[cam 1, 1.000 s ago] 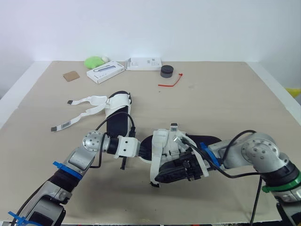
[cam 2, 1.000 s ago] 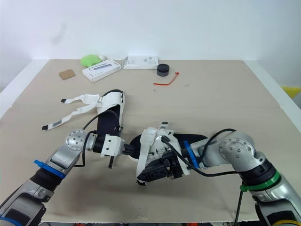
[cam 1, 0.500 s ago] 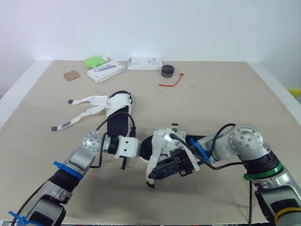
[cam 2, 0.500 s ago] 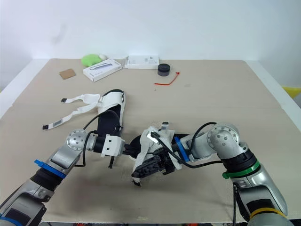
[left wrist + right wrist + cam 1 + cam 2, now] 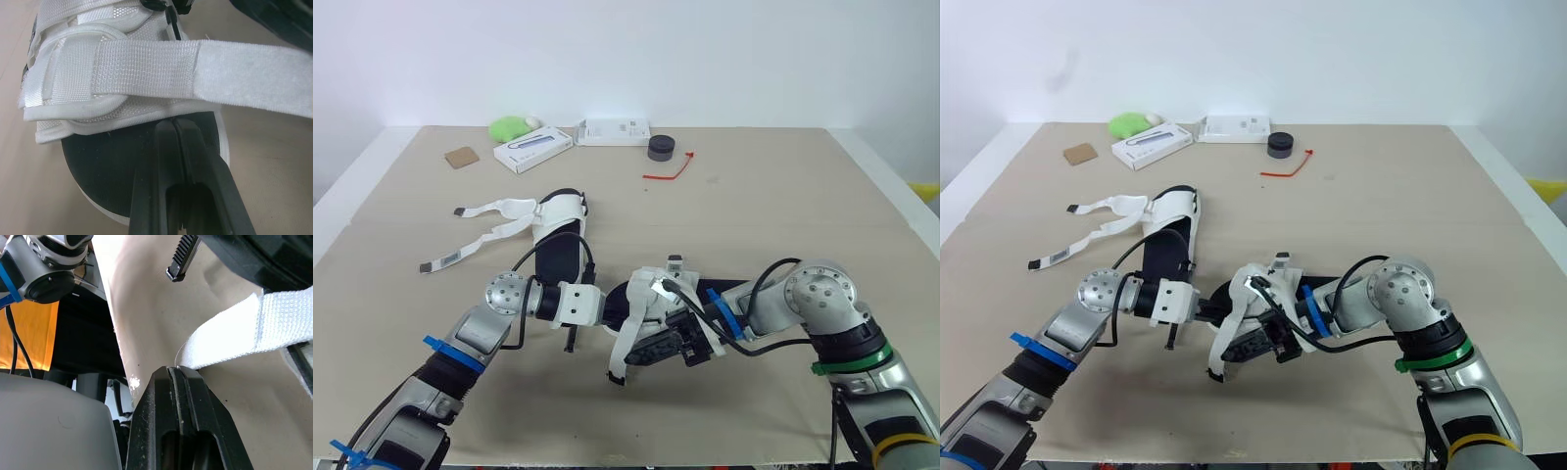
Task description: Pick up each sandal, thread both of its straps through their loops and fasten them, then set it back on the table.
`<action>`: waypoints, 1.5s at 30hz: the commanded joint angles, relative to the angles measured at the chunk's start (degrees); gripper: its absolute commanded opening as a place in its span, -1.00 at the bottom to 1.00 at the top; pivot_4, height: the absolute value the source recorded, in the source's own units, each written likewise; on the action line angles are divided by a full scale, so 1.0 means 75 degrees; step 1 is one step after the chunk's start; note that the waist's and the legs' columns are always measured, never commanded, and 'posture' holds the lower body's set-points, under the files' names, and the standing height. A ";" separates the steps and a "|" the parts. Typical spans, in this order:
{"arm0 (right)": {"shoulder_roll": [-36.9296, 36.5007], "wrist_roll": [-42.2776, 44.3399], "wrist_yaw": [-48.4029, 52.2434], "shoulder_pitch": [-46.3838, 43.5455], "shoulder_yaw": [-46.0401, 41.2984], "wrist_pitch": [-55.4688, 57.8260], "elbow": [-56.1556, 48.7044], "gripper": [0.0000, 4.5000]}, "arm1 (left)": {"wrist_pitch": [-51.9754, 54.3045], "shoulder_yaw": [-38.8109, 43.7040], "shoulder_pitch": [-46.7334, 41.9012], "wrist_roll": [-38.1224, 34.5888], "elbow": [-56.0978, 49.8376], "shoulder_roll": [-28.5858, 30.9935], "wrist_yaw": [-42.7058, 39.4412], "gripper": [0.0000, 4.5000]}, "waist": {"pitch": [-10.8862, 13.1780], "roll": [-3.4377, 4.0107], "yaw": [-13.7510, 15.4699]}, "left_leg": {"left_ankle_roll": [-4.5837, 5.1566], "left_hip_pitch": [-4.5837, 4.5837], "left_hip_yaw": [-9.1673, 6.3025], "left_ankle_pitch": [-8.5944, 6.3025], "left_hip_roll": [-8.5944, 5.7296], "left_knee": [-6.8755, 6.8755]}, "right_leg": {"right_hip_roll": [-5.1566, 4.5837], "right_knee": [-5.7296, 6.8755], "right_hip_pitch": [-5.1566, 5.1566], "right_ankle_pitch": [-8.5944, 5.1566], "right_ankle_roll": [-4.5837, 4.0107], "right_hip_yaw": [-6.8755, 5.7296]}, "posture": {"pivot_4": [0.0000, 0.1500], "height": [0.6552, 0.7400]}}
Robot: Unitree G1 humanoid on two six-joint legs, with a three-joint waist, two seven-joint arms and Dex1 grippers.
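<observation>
A white-strapped sandal with a black sole (image 5: pixel 653 294) is held just above the table between my arms. My left gripper (image 5: pixel 611 320) is shut on the rim of its sole (image 5: pixel 146 161), right under the white upper. My right gripper (image 5: pixel 634 354) is shut just beside the sandal's loose white strap (image 5: pixel 244 328), which runs from the upper down to its free end (image 5: pixel 616 378) by the table. The second sandal (image 5: pixel 558 235) lies flat to the far left, its two straps (image 5: pixel 475 227) undone and spread out on the table.
Along the far edge sit a green object (image 5: pixel 511 127), two white boxes (image 5: pixel 532 150) (image 5: pixel 615 131), a black round thing (image 5: pixel 661 148), a red tie (image 5: pixel 668 172) and a brown card (image 5: pixel 462 157). The table's front edge (image 5: pixel 626 460) runs close below my arms.
My right gripper has closed beside the loose strap and pushed it a little left. The left gripper has kept its hold on the sole.
</observation>
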 commanded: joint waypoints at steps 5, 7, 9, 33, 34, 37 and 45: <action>-0.0331 -0.0251 0.0271 -0.0134 -0.0521 0.0158 -0.0700 -0.06 | 0.0143 -0.0265 0.0207 0.0344 0.0287 0.0073 -0.0089 -1.00 | 0.0000 0.0000 0.0001 | 0.0000 -0.0004 -0.0004 0.0000 -0.0002 0.0000 | -0.0002 0.0000 -0.0001 0.0001 -0.0002 0.0000 | 1.00 1.00; -0.0433 -0.0274 0.0393 -0.0081 -0.0572 0.0208 -0.0802 0.37 | 0.0133 -0.0266 0.0205 0.0349 0.0300 0.0079 -0.0088 -1.00 | 0.0000 0.0000 0.0001 | 0.0000 -0.0006 -0.0006 -0.0001 -0.0004 0.0000 | -0.0002 -0.0001 -0.0001 0.0001 -0.0002 0.0000 | 1.00 1.00; -0.0463 -0.0491 0.0438 -0.0013 -0.0548 0.0154 -0.0838 0.79 | 0.0121 -0.0266 0.0204 0.0359 0.0314 0.0084 -0.0083 -1.00 | -0.0001 0.0000 0.0001 | 0.0000 -0.0006 -0.0005 0.0000 -0.0003 0.0000 | -0.0002 -0.0002 -0.0001 0.0001 -0.0001 0.0000 | 1.00 1.00; 0.1310 -0.1237 -0.0407 -0.0247 -0.1142 0.0476 0.0018 0.62 | 0.0043 -0.0284 0.0202 0.0444 0.0457 0.0068 0.0008 -1.00 | -0.0062 -0.0002 -0.0024 | 0.0033 0.0019 0.0001 0.0030 0.0004 0.0001 | 0.0021 0.0001 0.0014 0.0025 0.0010 0.0015 | 1.00 1.00; 0.1302 -0.1265 -0.0402 -0.0249 -0.1141 0.0476 -0.0003 0.47 | 0.0048 -0.0284 0.0205 0.0441 0.0453 0.0070 0.0009 -1.00 | -0.0062 -0.0002 -0.0025 | 0.0033 0.0019 0.0000 0.0030 0.0004 0.0001 | 0.0021 0.0001 0.0014 0.0026 0.0011 0.0015 | 1.00 1.00; 0.1206 -0.1273 -0.0329 -0.0242 -0.1155 0.0476 -0.0096 -0.10 | 0.0041 -0.0290 0.0189 0.0444 0.0487 0.0058 0.0016 -1.00 | -0.0062 -0.0002 -0.0024 | 0.0033 0.0011 0.0000 0.0031 0.0003 0.0001 | 0.0021 -0.0001 0.0008 0.0025 0.0011 0.0017 | 1.00 1.00; 0.0906 -0.0798 -0.0185 -0.0195 -0.1349 0.0476 -0.0205 -0.99 | 0.0009 -0.0302 0.0117 0.0447 0.0582 0.0045 -0.0006 -1.00 | -0.0063 -0.0003 -0.0025 | 0.0034 0.0004 0.0000 0.0031 0.0001 0.0001 | 0.0015 -0.0007 0.0007 0.0027 0.0016 0.0016 | 1.00 1.00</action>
